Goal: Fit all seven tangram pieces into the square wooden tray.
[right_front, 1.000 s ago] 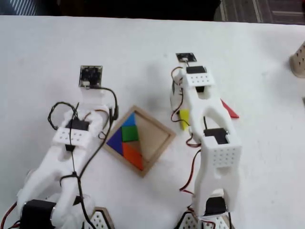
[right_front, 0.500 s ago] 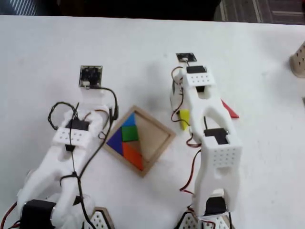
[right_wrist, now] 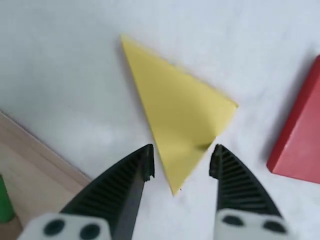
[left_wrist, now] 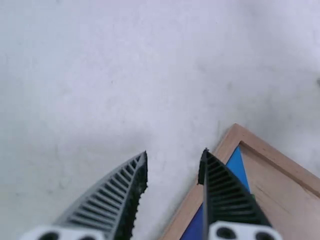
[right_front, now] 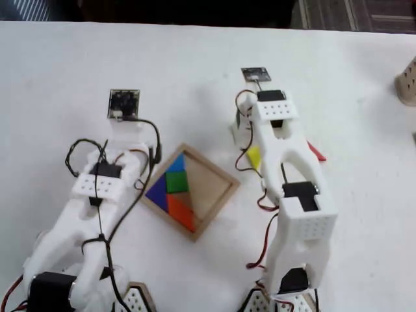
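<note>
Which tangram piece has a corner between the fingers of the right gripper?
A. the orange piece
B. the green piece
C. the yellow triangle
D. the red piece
C: in the right wrist view a corner of the yellow triangle sits in the gap of the open right gripper, while the red piece lies off to one side of it.
</note>
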`<control>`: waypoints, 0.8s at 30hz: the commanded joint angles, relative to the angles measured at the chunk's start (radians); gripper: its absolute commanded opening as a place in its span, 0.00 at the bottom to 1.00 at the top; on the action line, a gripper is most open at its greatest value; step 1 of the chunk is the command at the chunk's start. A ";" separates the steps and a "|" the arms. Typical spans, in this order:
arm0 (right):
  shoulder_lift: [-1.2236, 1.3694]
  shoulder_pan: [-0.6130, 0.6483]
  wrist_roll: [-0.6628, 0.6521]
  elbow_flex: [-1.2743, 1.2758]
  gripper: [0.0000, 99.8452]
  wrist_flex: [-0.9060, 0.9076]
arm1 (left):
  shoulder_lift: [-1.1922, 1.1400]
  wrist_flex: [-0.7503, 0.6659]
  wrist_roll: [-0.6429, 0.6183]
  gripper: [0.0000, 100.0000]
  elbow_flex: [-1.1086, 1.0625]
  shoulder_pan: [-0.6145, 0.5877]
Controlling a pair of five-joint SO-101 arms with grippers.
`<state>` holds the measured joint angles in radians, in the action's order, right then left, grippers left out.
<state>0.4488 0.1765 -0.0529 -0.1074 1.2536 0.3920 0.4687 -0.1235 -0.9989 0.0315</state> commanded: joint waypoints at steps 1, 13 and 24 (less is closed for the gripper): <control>-0.076 0.008 -0.012 -0.006 0.22 -0.044 | 0.004 -0.032 0.012 0.18 0.055 -0.010; 0.038 0.038 -0.296 -0.008 0.35 -0.131 | 0.004 -0.032 0.012 0.18 0.055 -0.010; 0.062 0.042 -0.308 -0.008 0.35 -0.131 | 0.002 -0.032 0.012 0.18 0.055 -0.010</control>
<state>0.5240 0.2102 -0.3460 -0.0997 1.1385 0.3920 0.4687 -0.1235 -0.9989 0.0315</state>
